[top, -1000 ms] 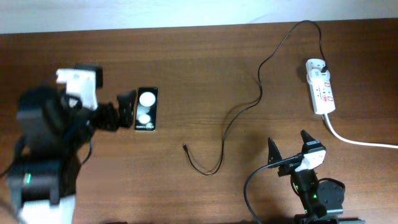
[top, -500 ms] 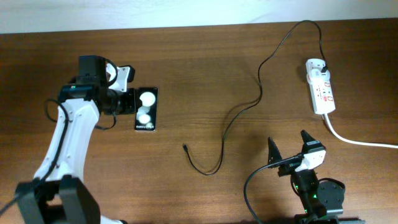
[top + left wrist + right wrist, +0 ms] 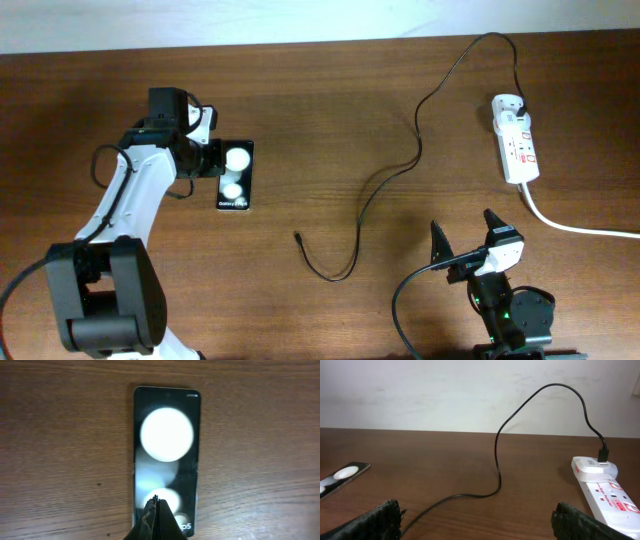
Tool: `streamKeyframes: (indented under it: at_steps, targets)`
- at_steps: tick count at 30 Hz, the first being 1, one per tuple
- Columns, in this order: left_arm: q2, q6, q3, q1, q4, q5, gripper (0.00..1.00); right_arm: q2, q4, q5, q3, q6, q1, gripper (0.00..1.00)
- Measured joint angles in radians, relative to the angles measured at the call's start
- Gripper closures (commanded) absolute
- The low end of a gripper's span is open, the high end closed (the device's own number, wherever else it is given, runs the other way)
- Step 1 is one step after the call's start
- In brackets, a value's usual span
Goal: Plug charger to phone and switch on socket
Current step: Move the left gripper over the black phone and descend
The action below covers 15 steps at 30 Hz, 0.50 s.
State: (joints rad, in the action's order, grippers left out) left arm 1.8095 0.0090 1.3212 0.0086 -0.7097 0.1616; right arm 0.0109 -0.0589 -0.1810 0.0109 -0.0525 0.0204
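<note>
The phone lies flat on the brown table at the left, its screen showing two white spots. My left gripper is shut with nothing in it; its closed tip stands over the phone's near end. The charger is a thin black cable that runs from the socket at the far right and winds down to its loose plug tip mid-table. My right gripper stands open at the front right, well apart from the cable and the socket.
A thick white cord leaves the socket and runs off the right edge. A pale wall stands behind the table's far edge. Bare wood lies between the phone and the cable tip.
My left arm has swung in from the front left to the phone, and its gripper has gone from open to shut. The right arm, cable and phone have not moved.
</note>
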Motion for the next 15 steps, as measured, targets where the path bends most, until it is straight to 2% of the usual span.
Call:
streamKeyframes:
  at_steps: [2, 3, 4, 5, 6, 15]
  targets:
    - [0.008, -0.005, 0.0, -0.002, 0.0, -0.018, 0.9, 0.0, 0.0, 0.0, 0.0, 0.0, 0.0, 0.01]
    - [0.015, -0.01, 0.0, -0.002, 0.0, -0.023, 0.82, 0.0, 0.0, 0.0, 0.0, 0.0, 0.0, 0.01]
    - [0.021, -0.01, 0.0, -0.003, 0.0, -0.026, 0.68, 0.0, 0.0, 0.0, 0.0, 0.0, 0.0, 0.01]
    - [0.026, -0.012, 0.0, -0.003, 0.0, -0.032, 0.3, 0.0, 0.0, 0.0, 0.0, 0.0, 0.0, 0.01]
    - [0.032, -0.014, 0.0, -0.003, 0.0, -0.037, 0.0, 0.0, 0.0, 0.0, 0.0, 0.0, 0.0, 0.01]
    - [0.091, -0.016, 0.0, -0.003, 0.021, -0.04, 0.01, 0.0, 0.0, 0.0, 0.0, 0.0, 0.0, 0.01]
